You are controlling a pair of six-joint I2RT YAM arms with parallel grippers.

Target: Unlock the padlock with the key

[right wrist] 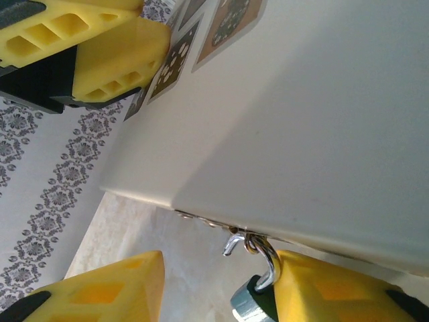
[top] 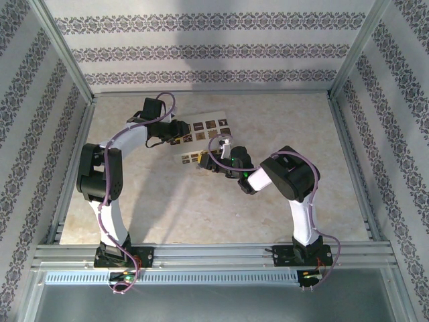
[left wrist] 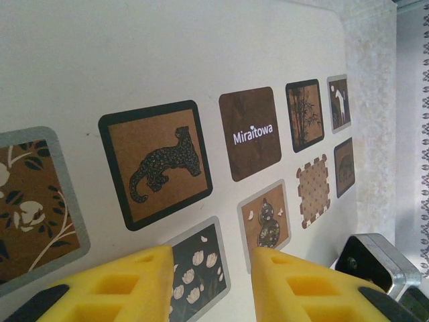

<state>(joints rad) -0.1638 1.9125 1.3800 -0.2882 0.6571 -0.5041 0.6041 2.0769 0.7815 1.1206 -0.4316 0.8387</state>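
Left hand [left wrist: 211,261] hovers, fingers apart, over the white card of brown picture tiles [left wrist: 167,60]; right hand [right wrist: 218,268] spread too (wide gap), silver metal padlock [right wrist: 244,305] beside one finger, at card's edge.

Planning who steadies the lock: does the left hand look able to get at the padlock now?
Probably not: the padlock sits well away from the open left hand, at the edge of the printed card, and the right hand crowds it.

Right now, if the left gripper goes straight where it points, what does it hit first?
Likely the white printed card, at the flower tile just ahead of the left gripper. Padlock sits right of that line; depth unclear.
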